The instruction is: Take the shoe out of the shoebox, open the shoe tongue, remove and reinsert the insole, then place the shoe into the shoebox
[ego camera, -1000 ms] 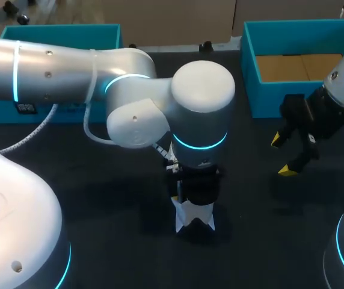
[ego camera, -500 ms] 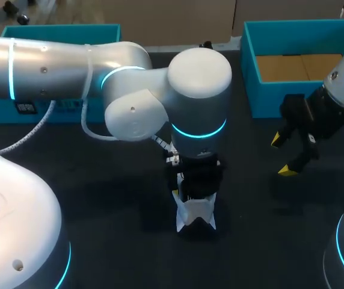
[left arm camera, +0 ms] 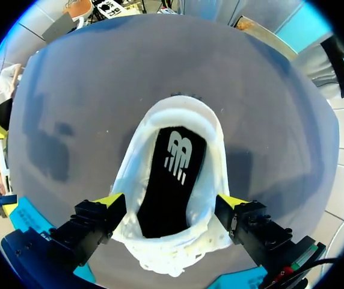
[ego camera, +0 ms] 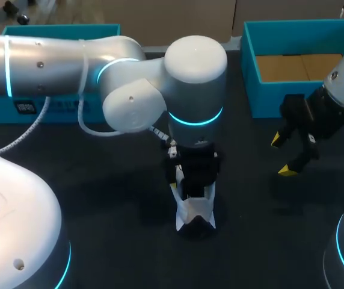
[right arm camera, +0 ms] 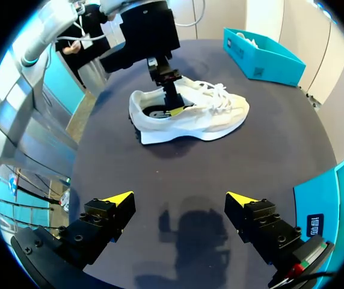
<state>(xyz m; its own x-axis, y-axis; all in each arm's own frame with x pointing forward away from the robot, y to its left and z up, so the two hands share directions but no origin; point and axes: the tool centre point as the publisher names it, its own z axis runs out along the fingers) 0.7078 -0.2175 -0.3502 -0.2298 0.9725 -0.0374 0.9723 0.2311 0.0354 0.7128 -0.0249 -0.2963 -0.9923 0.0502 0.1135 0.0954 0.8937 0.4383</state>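
Observation:
A white sneaker [ego camera: 195,215] stands upright on the dark table, its heel toward the front edge. My left gripper [ego camera: 195,180] hangs just over its heel opening, open. In the left wrist view the left gripper [left arm camera: 171,201] has its yellow fingertips [left arm camera: 109,200] on either side of the collar, and the black insole [left arm camera: 173,174] with a white logo lies flat inside the sneaker [left arm camera: 211,141]. My right gripper [ego camera: 283,155] hovers open and empty to the right. Ahead of the right gripper [right arm camera: 181,198], the sneaker [right arm camera: 208,117] shows side-on with the left gripper [right arm camera: 172,103] at its collar.
The teal shoebox [ego camera: 250,66], with a brown cardboard floor, stands at the back right, close behind my right gripper. A second teal box [ego camera: 58,33] sits at the back left, partly behind my left arm; it shows as the far teal box [right arm camera: 265,54] beyond the sneaker.
My left gripper has drawn up and back from the sneaker, so more of the heel shows below it. The right arm has not moved.

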